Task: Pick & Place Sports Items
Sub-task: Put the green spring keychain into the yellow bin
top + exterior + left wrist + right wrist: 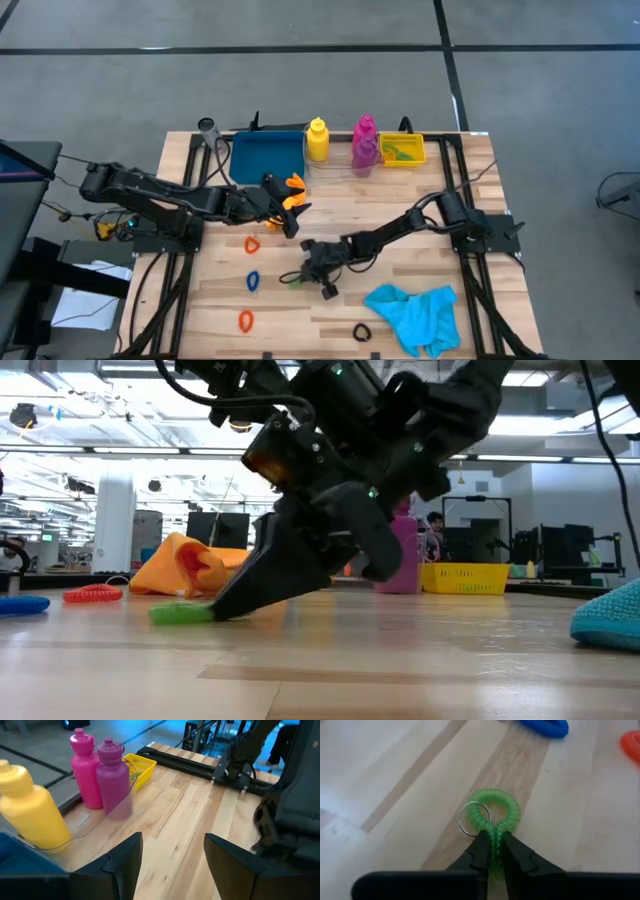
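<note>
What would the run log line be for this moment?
right end effector: shut on green ring, at table | left end effector: open, high above orange cloth

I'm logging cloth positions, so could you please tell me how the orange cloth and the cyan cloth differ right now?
1. The orange cloth lies mid-table near the blue tray; the cyan cloth lies at the near right corner.
2. The orange cloth looks smaller and bunched up; the cyan cloth is spread wider.
3. The orange cloth sits well below the left end effector; the cyan cloth lies apart from both arms.

Both are crumpled and rest on the table.

No legible text, seemingly.
</note>
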Robot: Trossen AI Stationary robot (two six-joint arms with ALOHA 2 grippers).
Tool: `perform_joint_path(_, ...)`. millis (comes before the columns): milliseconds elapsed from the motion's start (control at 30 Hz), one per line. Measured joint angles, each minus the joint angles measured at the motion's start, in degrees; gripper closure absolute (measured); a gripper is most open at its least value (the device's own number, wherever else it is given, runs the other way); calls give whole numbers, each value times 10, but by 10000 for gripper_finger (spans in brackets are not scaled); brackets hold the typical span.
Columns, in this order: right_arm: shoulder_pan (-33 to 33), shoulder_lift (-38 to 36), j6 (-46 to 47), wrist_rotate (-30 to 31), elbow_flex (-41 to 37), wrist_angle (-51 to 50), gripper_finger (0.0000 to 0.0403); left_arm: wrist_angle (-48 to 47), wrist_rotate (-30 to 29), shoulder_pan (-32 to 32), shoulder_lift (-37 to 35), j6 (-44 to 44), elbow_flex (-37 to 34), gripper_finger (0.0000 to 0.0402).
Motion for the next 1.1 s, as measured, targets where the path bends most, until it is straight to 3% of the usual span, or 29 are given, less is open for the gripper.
perform_joint_path(100, 10, -16, -2, 34, 0, -9, 380, -13, 0, -1, -15, 42, 0, 192)
perform_joint_path(300, 23, -55, 23, 115, 1, -62, 380, -72, 0, -1, -65, 44, 0, 192)
perform_joint_path(567, 51, -132, 101, 273, 3, -123, 380, -67, -13, -1, -127, 92, 0, 192)
perform_joint_path(867, 100, -274, 297, 543, 3, -389, 380, 55, -22, 22, -117, 236, 0, 192)
perform_joint_path(1100, 113, -410, 501, 672, 4, -670, 380, 127, 37, 71, -84, 297, -1, 192)
